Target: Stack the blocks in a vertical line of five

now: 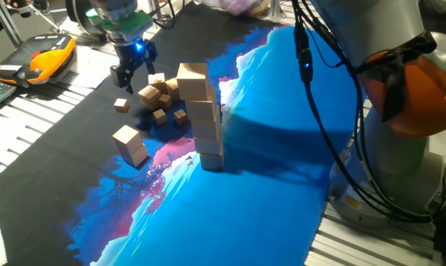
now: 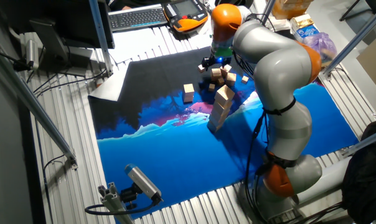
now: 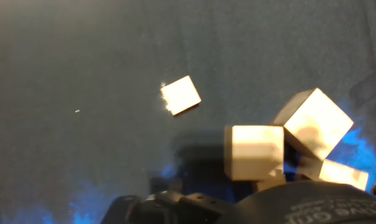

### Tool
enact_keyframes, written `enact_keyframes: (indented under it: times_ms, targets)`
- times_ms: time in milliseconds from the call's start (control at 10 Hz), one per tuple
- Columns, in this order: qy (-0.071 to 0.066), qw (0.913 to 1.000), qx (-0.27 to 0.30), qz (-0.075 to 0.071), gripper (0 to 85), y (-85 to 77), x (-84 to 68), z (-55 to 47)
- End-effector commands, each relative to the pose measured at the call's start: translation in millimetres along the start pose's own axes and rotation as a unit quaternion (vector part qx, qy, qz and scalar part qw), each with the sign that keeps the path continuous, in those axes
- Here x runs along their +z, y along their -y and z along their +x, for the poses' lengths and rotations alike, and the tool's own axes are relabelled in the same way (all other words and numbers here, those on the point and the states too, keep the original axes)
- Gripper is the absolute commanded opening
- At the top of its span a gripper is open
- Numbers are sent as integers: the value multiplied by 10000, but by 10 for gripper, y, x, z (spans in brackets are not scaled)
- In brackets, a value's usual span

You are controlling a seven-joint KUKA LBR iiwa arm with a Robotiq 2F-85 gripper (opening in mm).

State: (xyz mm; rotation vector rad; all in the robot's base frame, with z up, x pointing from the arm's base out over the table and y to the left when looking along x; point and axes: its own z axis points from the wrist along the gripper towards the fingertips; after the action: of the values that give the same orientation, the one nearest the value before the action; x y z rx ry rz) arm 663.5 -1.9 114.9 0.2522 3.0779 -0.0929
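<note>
The tall column of plain light-tan wooden cubes (image 1: 206,118) stands on the blue mountain-print mat (image 1: 282,148), five or so high as far as one fixed view shows, with the top cube seeming to overhang the ones below and the seams not quite in line; the main risk, as I judge it, is that any brush from the arm's silver-and-orange links (image 2: 272,68) or a heavy-handed placement would topple it, since the arm reaches right past the column in the other fixed view. Next in size, the short stack of two tan wooden cubes (image 1: 130,144) lies apart on the dark part of the mat, to the left of the column, and looks about as wide as the column's cubes, so mistaking it for a single larger block would be an error. The loose heap of small tan wooden cubes (image 1: 161,94) sits just left of the column's top half as seen there; they lean on one another, so a grasp into the heap could shove neighbours or pinch two at once. The black two-finger gripper (image 1: 133,70) hovers above the mat just left of that heap, fingers spread and holding nothing. The single small tan cube (image 1: 120,105) lies below and slightly left of the fingertips; in the hand view it (image 3: 180,94) sits rotated against the finger line, risking a corner pinch.
</note>
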Motion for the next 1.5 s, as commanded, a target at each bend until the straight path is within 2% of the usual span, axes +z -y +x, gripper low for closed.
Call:
enact_keyframes:
  times_ms: [0, 500, 700, 1400]
  targets:
    - [11, 10000, -6, -17, 850, 15, 43, -6]
    - [153, 9998, -94, -102, 850, 121, 341, -20]
    - [198, 9996, -98, -163, 850, 116, 447, -17]
    - [244, 9992, -257, -181, 850, 184, 589, -61]
